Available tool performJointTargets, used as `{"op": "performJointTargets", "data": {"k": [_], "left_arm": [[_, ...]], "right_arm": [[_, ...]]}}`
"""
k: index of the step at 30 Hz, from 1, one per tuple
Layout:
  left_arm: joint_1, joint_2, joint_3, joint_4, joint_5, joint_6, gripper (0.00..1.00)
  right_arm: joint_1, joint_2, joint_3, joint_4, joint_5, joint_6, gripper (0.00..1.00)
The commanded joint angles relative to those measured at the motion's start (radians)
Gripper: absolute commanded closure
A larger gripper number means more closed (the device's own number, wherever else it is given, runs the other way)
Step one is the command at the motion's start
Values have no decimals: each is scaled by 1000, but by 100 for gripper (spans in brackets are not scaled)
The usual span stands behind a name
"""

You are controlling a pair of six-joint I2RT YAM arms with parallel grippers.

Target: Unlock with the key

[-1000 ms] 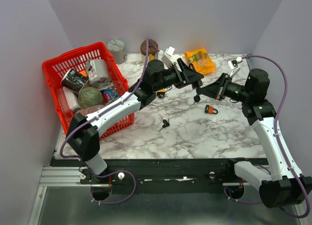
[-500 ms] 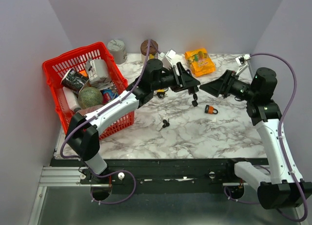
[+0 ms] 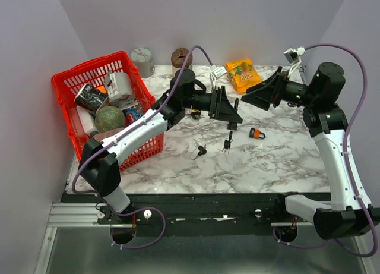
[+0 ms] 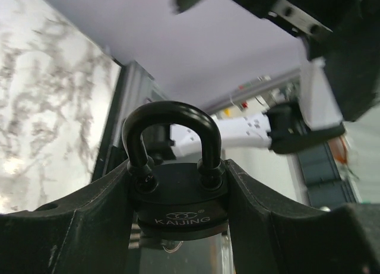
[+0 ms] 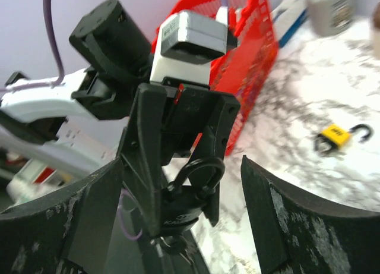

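The left gripper is clamped on a black padlock, its fingers pressed to the two sides of the body. It holds the lock in the air over the middle of the table, shackle pointing to the back of the table. This reads as a presenting hold: the lock is fixed and turned towards the right gripper, which hangs just beside it, so that the other arm can work on it. The right gripper's fingers are spread wide with nothing between them. It carries no key, but one appears to be in the lock already, so the unlocking itself appears begun.

The key is the doubtful part. In the top view a small dark bunch sits just below the left gripper, and a second bunch lies on the marble nearer the basket. The first looks like keys; the second may be keys too, but is too small to be sure of. The first hangs from the lock. No view shows the keyhole: the left wrist view shows only the lock's bottom edge, with a key and ring under it, and in the right wrist view that part is dark and blurred. Both shackle legs look seated, so the lock is probably still shut.

An orange padlock lies on the table near the two grippers, touching neither. A yellow padlock lies farther back.
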Motion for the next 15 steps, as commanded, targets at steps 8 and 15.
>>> {"op": "performJointTargets", "data": {"k": [8,15], "left_arm": [[-2,-67,-6,268,193,-154,100],[-2,-78,-3,206,165,-99,100]], "right_arm": [[106,49,-17,62,-196,23,13],[131,57,-41,64,-223,37,28]]}}
